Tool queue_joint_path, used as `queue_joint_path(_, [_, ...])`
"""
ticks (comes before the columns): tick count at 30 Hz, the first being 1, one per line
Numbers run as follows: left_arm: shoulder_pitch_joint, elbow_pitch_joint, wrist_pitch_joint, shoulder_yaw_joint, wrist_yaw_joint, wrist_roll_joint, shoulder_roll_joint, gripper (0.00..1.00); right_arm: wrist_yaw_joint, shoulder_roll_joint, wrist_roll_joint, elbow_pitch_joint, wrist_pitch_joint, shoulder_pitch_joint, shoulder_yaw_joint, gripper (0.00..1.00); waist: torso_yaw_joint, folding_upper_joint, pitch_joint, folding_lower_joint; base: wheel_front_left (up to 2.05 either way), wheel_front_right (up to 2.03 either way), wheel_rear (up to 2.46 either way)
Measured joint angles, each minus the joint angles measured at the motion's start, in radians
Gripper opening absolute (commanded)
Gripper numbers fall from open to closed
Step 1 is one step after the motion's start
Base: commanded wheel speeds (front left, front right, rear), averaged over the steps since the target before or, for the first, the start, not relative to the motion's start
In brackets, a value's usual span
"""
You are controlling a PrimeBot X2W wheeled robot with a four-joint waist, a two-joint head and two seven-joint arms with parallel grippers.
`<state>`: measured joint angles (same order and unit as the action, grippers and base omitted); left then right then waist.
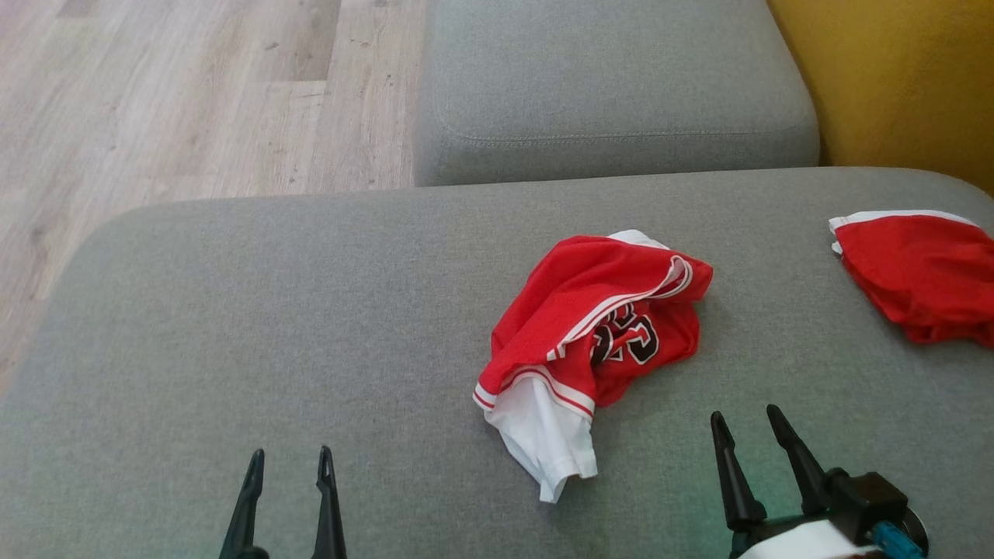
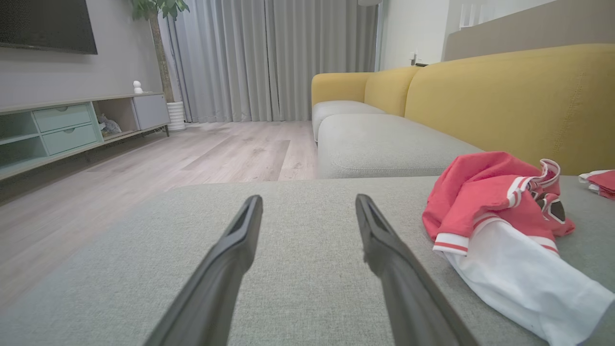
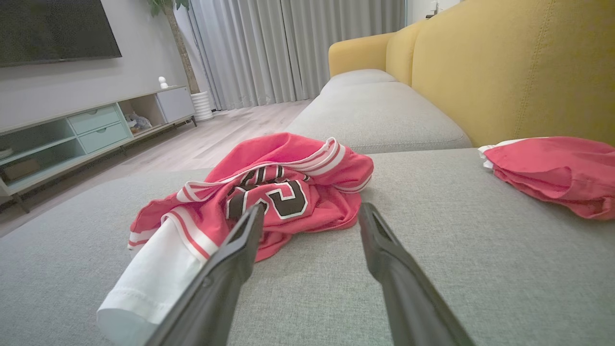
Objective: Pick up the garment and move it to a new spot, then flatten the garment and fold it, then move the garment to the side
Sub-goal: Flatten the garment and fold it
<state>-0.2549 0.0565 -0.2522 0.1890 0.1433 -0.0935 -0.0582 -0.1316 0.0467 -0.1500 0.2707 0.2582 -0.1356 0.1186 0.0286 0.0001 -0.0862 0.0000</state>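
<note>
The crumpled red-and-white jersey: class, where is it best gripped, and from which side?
Probably the raised red folds of the jersey, from the near right with the open right gripper, which is closest. Its white flap lies flat on the cushion, harder to pinch.

My black fingers; a red jersey, white-striped with black numerals, on a grey sofa, yellow backrest.

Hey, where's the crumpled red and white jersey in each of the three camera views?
Head view: jersey lies right of centre on the grey cushion.
Left wrist view: jersey sits at the right side, lower half.
Right wrist view: jersey sits centre-left, mid-height.
Shared landmark: the second red garment, at the far right edge in all three views.
</note>
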Motion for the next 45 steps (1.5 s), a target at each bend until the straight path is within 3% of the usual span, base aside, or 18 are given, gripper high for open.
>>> queue_joint_path(22, [0.000,0.021,0.000,0.000,-0.012,0.007,0.000,1.00,0.000,0.000,0.000,0.000,0.000,-0.021,0.007,1.00,-0.030,0.0000,-0.022,0.0000,0.00,0.00,0.00])
queue_joint_path(31, [0.022,0.035,0.000,0.024,-0.025,0.027,0.000,1.00,0.000,-0.001,-0.007,-0.006,0.000,-0.019,0.038,1.00,-0.085,0.0000,-0.004,0.0000,0.00,0.00,0.00])
queue_joint_path(36, [0.117,0.088,0.000,0.080,-0.045,0.060,0.001,1.00,0.000,-0.001,-0.007,-0.006,0.000,-0.018,0.034,1.00,-0.133,0.0000,0.014,0.0000,0.00,0.00,0.00])
queue_joint_path(45, [0.318,0.316,0.000,0.166,-0.083,0.136,-0.007,1.00,0.000,-0.001,-0.001,-0.012,0.000,0.015,0.046,1.00,-0.227,0.0000,0.070,0.0001,0.00,0.00,0.00])
